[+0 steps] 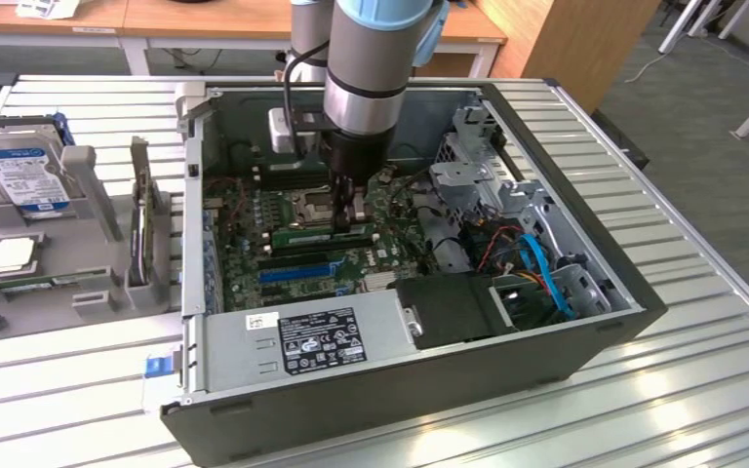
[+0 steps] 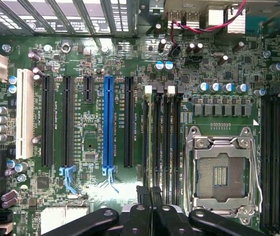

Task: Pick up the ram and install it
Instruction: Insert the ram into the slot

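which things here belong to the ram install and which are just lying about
In the job:
the ram, at the black memory slots
the end effector, down at the ram

Just lying about:
the hard drive in its grey stand
the blue slot
the power supply

Matt green ram [image 1: 303, 236], ribbed metal table [image 1: 713, 322] (plastic slots [image 2: 46, 123])

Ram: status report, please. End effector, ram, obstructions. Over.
End effector low inside the case, at the ram. Ram lying along the memory slots; seating unclear. No cables across the slots.
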You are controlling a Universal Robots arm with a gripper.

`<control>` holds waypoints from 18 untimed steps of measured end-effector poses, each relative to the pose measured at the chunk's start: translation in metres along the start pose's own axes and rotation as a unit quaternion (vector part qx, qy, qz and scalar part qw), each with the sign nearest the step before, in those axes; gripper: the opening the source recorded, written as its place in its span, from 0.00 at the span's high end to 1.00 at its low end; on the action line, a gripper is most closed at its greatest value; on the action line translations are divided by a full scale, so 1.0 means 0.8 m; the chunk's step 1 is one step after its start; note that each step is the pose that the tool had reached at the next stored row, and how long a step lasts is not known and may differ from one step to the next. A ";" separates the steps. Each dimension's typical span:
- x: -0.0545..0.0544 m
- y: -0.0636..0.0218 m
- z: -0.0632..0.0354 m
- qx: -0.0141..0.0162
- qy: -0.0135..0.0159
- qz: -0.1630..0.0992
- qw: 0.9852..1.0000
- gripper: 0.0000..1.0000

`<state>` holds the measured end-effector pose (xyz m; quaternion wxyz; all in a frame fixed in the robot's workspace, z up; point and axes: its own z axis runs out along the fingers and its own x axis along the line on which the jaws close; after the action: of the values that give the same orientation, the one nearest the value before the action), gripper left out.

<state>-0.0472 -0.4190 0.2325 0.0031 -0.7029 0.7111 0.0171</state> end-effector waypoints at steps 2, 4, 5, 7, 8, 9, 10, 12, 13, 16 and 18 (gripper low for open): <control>0.000 0.000 0.000 0.000 0.000 0.000 1.000 0.89; 0.001 0.000 0.000 0.000 0.000 0.000 1.000 0.89; 0.000 0.000 0.000 0.000 0.000 0.000 1.000 0.89; 0.001 0.000 0.001 0.000 0.000 0.000 1.000 0.89; 0.000 0.000 0.001 0.000 0.000 0.000 1.000 0.89; 0.000 0.000 0.001 0.000 0.000 0.000 1.000 0.89; 0.000 0.000 0.001 0.000 0.000 0.000 1.000 0.89; 0.000 0.000 0.001 0.000 0.000 0.000 1.000 0.89; 0.000 0.000 0.001 0.000 0.000 0.000 1.000 0.89; 0.001 0.000 0.002 0.000 0.000 0.000 1.000 0.89; 0.001 0.000 0.002 0.000 0.000 0.000 1.000 0.89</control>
<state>-0.0472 -0.4194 0.2309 0.0030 -0.7028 0.7111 0.0170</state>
